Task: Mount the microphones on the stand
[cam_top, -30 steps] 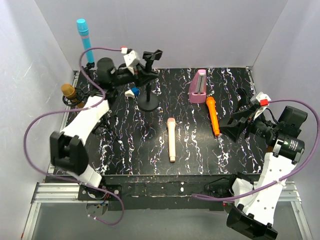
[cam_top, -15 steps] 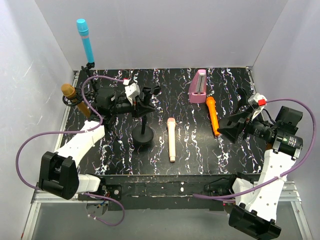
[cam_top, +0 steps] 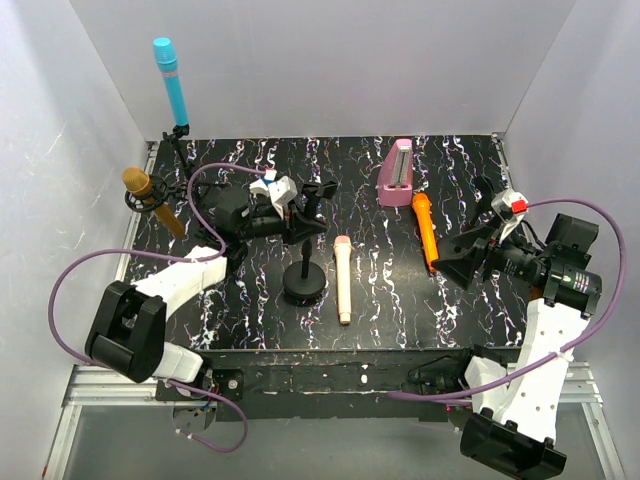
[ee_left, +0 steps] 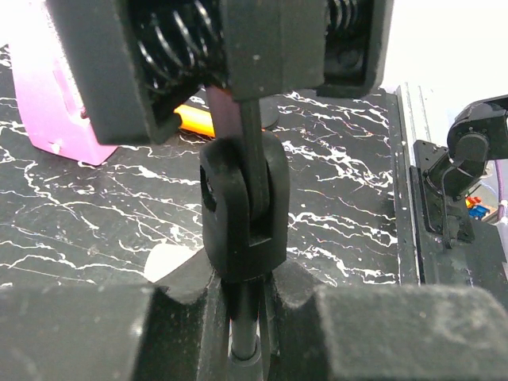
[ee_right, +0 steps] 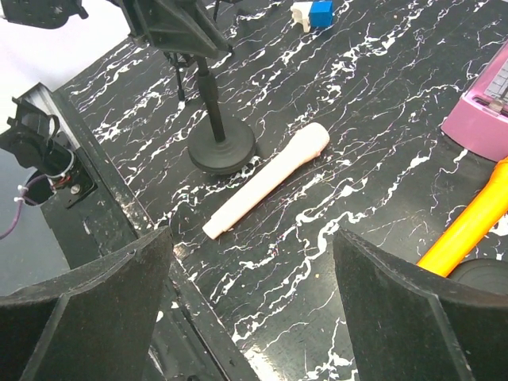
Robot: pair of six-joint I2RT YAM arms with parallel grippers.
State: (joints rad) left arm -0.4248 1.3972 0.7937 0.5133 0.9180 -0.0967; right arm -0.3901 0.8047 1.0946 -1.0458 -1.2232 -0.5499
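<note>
While left fingers [ee_left: 79, 333] sit clamped on the mic stand [ee_left: 242, 206] stem below its clip [ee_left: 254, 40], right fingers [ee_right: 87, 309] gape; pale pink microphone [ee_right: 266, 181] lies on desk [ee_right: 381, 103] ahead of them, orange microphone [ee_right: 468, 222] just beside. Likely light, rigid, slick: grip mid-barrel crosswise.

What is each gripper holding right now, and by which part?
The left gripper is shut on the black microphone stand, at the swivel joint just below its clip. The right gripper is open and holds nothing.
</note>
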